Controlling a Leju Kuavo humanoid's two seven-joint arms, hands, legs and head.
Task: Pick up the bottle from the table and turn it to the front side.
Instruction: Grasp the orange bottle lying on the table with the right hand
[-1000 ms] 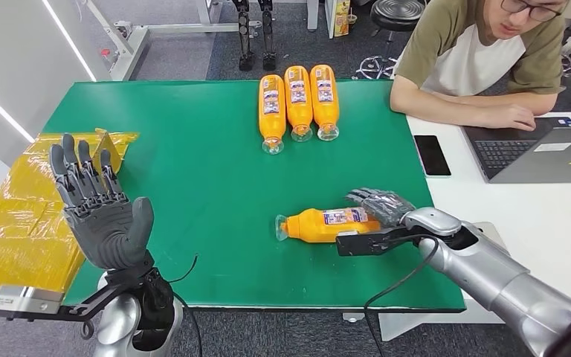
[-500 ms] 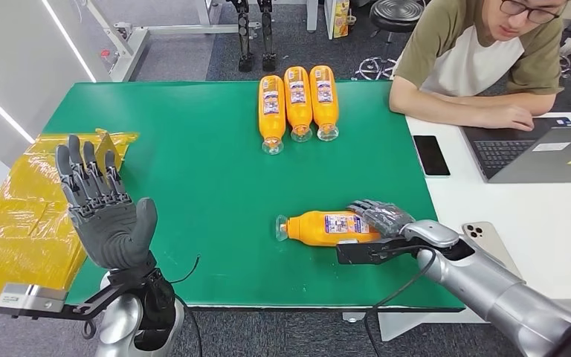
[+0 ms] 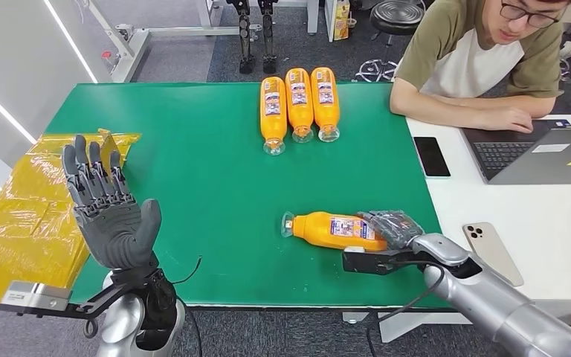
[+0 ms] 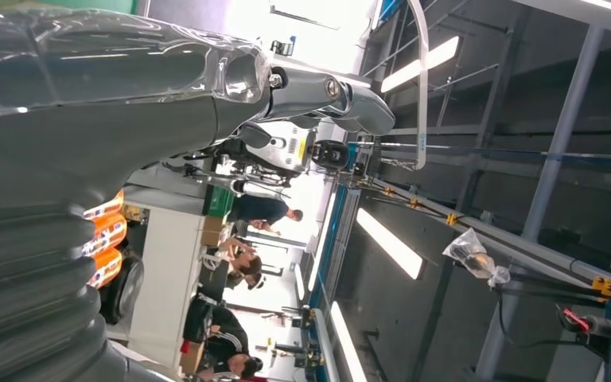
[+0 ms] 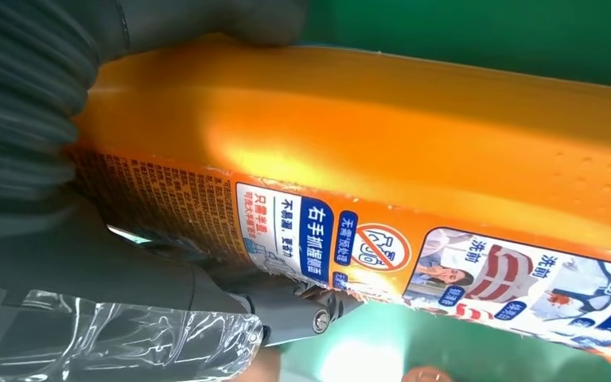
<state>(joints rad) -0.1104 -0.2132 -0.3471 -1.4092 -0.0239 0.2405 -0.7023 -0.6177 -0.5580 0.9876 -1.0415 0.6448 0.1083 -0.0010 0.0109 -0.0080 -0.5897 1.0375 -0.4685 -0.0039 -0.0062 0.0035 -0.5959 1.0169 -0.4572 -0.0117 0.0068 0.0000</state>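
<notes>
Bottle, glossy orange plastic with a printed label, lies on its side on the green table, base end hidden under my right hand, whose fingers wrap it. My left hand is raised at 8 o'clock, fingers apart, holding nothing.

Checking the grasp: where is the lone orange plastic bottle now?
In the head view, the orange plastic bottle lies on the green table, near its right front edge, base under the right hand.

three orange bottles side by side well beyond the fingers, yellow bags beside the raised fingers, person at laptop, two phones
</notes>
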